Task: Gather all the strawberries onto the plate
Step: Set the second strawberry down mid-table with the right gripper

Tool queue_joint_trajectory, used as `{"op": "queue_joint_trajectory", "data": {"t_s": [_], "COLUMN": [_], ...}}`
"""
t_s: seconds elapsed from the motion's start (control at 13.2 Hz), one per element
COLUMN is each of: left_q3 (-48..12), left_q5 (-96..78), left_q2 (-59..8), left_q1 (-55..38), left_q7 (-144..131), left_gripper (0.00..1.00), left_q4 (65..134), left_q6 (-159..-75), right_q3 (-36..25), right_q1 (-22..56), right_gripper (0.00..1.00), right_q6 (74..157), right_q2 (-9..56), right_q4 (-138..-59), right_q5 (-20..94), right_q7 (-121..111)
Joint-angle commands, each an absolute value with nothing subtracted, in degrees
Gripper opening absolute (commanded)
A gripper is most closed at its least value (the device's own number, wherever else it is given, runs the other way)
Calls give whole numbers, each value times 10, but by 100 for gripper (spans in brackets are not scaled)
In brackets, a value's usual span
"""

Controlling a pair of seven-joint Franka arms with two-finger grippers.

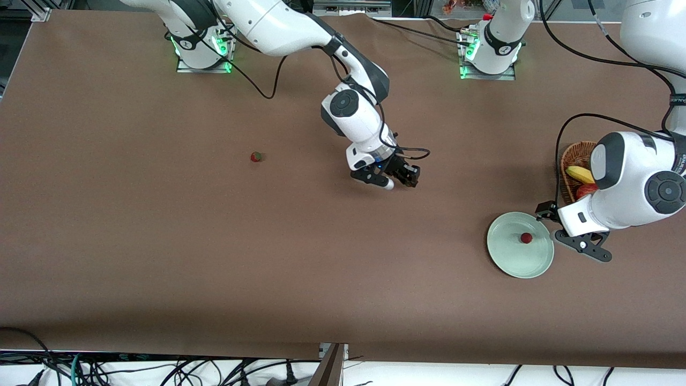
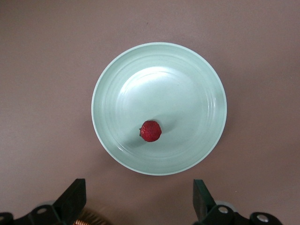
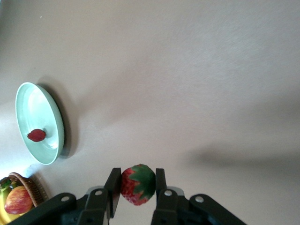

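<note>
My right gripper (image 1: 402,179) is up over the middle of the table, shut on a strawberry (image 3: 137,184) with a green cap, held between its fingers (image 3: 113,187). A second strawberry (image 1: 526,238) lies in the mint-green plate (image 1: 509,257) near the left arm's end; it also shows in the left wrist view (image 2: 150,131). A third strawberry (image 1: 256,156) lies on the table toward the right arm's end. My left gripper (image 1: 549,220) is open and empty, just beside the plate's rim (image 2: 187,84), between plate and basket.
A brown wicker basket (image 1: 573,158) with a banana (image 1: 580,173) and a red apple (image 1: 586,190) stands beside the plate, farther from the front camera, partly hidden by the left arm. A cable loops over the table near the right arm's base.
</note>
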State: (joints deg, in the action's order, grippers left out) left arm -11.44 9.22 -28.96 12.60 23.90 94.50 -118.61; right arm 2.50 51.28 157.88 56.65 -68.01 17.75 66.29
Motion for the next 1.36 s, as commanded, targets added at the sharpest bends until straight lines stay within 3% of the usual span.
{"op": "queue_joint_trajectory", "data": {"t_s": [0.0,0.08,0.15,0.23,0.38,0.53,0.91,1.29], "left_q3": [-119,-120,-120,-122,-124,-124,-134,-135], "left_q5": [105,104,102,100,100,99,79,64], "left_q2": [-288,-288,-289,-290,-290,-290,-300,-313], "left_q1": [125,123,120,120,119,108,60,-25], "left_q7": [239,238,237,235,221,218,72,-160], "left_gripper": [100,100,100,100,100,100,100,100], "left_q4": [937,937,936,937,937,937,947,950], "left_q6": [-1172,-1172,-1172,-1172,-1172,-1172,-1156,-1160], "right_q3": [16,15,15,13,-1,-35,-33,-68], "right_q1": [533,537,538,539,532,516,408,314], "right_gripper": [5,15,54,100,100,100,100,100], "right_q6": [1623,1625,1625,1622,1587,1471,1218,995], "right_q2": [633,641,642,638,621,578,486,454], "right_q4": [-618,-612,-612,-612,-612,-611,-615,-615], "right_q5": [184,183,183,182,182,183,186,181], "right_q7": [671,671,671,670,662,640,433,245]}}
